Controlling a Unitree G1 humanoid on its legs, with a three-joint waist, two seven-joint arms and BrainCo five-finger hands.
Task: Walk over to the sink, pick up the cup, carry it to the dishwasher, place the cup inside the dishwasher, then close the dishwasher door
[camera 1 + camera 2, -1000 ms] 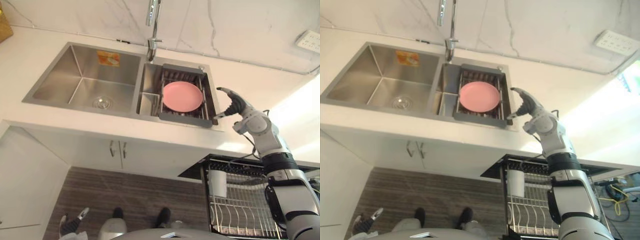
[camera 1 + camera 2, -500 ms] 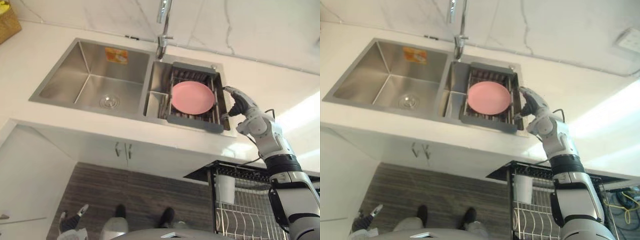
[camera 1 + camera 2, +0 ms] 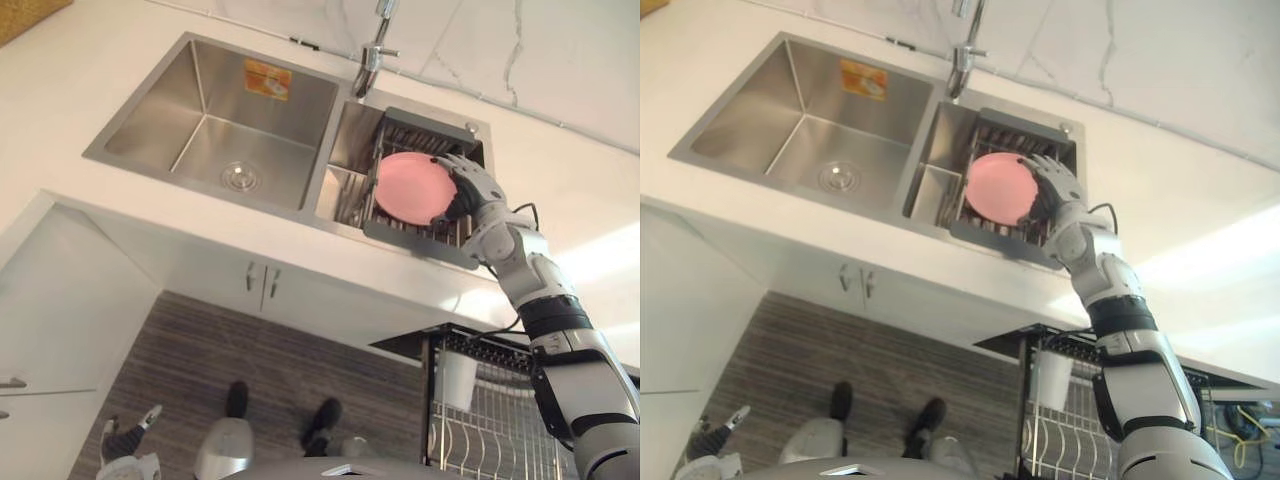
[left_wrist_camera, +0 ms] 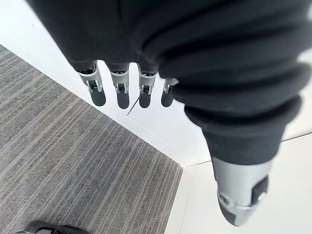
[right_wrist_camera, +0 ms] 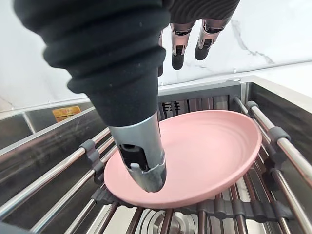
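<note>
Right hand (image 3: 468,190), fingers spread & thumb low, poised over pink plate (image 3: 405,188) flat on sink rack (image 3: 412,237), prob. lining up a rim grab; left hand (image 4: 146,90) hangs relaxed.

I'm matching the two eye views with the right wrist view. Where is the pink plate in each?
Left eye view: plate upper part, right of centre, on the rack, by the right hand.
Right eye view: plate upper part, just right of centre.
Right wrist view: plate close up, on the rack bars past the thumb.
Shared landmark: the orange sticker left of the plate.
</note>
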